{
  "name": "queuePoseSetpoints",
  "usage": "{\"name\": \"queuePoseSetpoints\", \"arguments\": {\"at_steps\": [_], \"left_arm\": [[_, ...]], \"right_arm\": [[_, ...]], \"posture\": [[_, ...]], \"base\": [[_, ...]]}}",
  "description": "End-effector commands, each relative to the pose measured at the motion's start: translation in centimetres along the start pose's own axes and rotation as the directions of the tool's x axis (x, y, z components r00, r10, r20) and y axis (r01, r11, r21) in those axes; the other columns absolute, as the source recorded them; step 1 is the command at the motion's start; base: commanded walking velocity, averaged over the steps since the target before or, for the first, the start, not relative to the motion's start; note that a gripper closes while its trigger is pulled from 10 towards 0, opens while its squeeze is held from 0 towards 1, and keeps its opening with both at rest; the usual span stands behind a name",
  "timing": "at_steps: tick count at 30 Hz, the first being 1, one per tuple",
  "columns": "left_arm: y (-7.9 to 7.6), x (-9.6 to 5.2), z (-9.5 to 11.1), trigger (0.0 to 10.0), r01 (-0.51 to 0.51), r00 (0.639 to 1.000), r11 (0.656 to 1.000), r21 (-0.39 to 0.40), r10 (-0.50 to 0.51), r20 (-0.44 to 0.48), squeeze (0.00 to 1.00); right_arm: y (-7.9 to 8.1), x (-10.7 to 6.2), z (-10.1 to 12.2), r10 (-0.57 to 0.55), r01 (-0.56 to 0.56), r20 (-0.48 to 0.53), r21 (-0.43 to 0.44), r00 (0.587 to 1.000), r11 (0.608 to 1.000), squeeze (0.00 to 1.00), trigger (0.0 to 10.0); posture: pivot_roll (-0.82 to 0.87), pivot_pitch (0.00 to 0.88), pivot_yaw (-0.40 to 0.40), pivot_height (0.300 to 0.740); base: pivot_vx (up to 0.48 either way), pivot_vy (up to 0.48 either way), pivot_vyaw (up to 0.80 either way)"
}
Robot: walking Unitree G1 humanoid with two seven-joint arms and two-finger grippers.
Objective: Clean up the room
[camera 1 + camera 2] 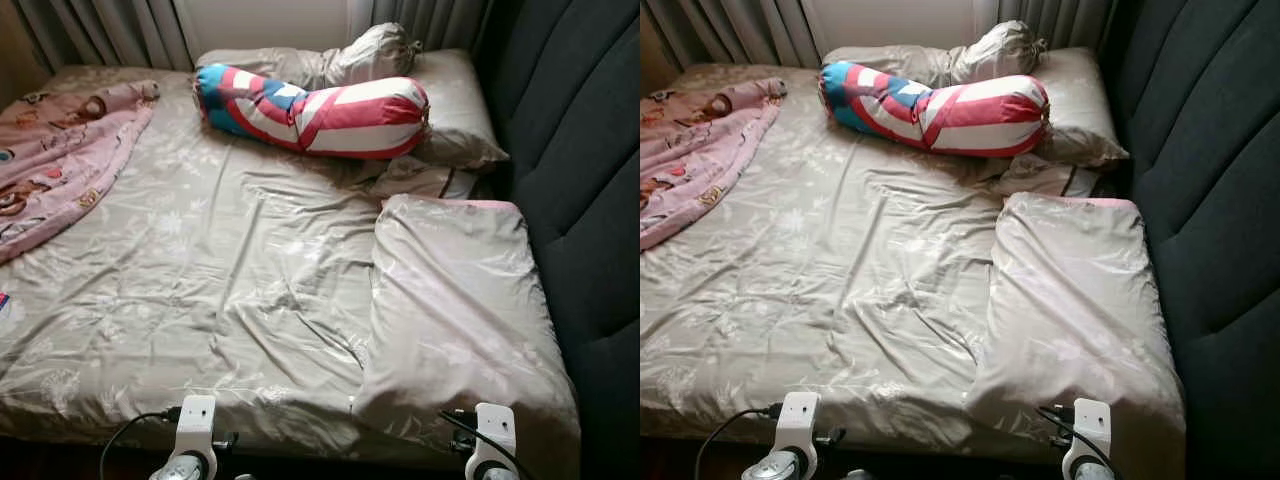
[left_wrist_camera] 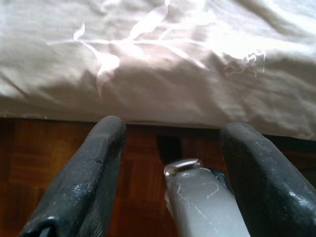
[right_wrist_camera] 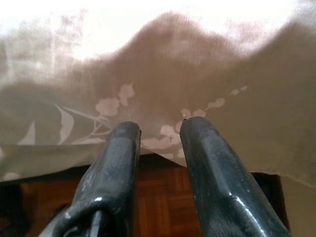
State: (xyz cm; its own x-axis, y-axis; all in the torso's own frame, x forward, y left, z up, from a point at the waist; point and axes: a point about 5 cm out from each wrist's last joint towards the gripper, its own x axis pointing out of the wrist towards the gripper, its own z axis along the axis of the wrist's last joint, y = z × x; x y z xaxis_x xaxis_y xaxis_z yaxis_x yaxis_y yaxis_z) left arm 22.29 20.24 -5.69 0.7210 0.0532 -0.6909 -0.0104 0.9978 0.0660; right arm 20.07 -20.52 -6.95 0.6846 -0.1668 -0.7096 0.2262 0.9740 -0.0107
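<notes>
My left gripper (image 2: 170, 131) is spread wide at the bed's near edge, the beige sheet (image 2: 163, 64) just ahead; my right gripper (image 3: 159, 129), fingers narrowly parted, nearly touches the folded duvet (image 1: 455, 300) hanging ahead.

Bed (image 1: 220, 290) carries bolster (image 1: 315, 108), pillows (image 1: 455, 310), pink blanket (image 1: 60, 155).

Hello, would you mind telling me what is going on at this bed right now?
The robot stands at the side of a rumpled bed, both arms low at the mattress edge. The left gripper is open with nothing between its fingers, just short of the sheet above a wooden floor. The right gripper is up against the hanging edge of the sheet. A striped bolster, pillows and a pink blanket lie untouched on the bed.
</notes>
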Motion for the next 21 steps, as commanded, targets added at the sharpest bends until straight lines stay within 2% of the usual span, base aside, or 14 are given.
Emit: {"name": "queuePoseSetpoints", "arguments": {"at_steps": [1, 7, 10, 16, 21], "left_arm": [[0.5, -0.3, -1.3, 10.0, -0.026, 0.998, 1.0, 0.0, 0.026, -0.055, 0.0], [0.6, -0.2, -1.0, 10.0, -0.033, 0.998, 0.999, -0.007, 0.033, -0.061, 0.0], [0.3, 0.0, -0.7, 10.0, -0.026, 0.998, 1.0, -0.001, 0.025, -0.063, 0.0], [0.3, 0.2, -0.2, 10.0, -0.013, 0.998, 1.0, 0.014, 0.014, -0.057, 0.0], [0.2, 0.2, -0.2, 10.0, -0.016, 0.998, 1.0, 0.017, 0.017, -0.059, 0.0]], "right_arm": [[-0.1, -0.3, -1.2, -0.011, 0.011, -0.051, 0.01, 0.999, 1.0, 0.0, 10.0], [-0.1, -0.2, -1.4, -0.01, 0.011, -0.076, 0.008, 0.997, 1.0, 0.0, 10.0], [-0.2, -0.1, -0.8, -0.014, 0.014, -0.067, 0.007, 0.998, 1.0, 0.0, 10.0], [-1.0, 0.2, 0.1, -0.037, 0.039, -0.054, 0.033, 0.998, 0.999, 0.0, 10.0], [-1.8, 0.1, 0.0, -0.053, 0.056, -0.07, 0.044, 0.996, 0.997, 0.0, 10.0]], "posture": [[-0.08, 0.097, -0.032, 0.74], [-0.08, 0.079, -0.03, 0.74], [-0.09, 0.057, -0.024, 0.74], [-0.1, 0.056, -0.012, 0.74], [-0.12, 0.047, -0.002, 0.74]], "base": [[0.0, 0.0, 0.0], [0.0, 0.0, 0.0], [0.0, 0.0, 0.0], [0.0, 0.0, 0.0], [0.0, 0.0, 0.0]]}}
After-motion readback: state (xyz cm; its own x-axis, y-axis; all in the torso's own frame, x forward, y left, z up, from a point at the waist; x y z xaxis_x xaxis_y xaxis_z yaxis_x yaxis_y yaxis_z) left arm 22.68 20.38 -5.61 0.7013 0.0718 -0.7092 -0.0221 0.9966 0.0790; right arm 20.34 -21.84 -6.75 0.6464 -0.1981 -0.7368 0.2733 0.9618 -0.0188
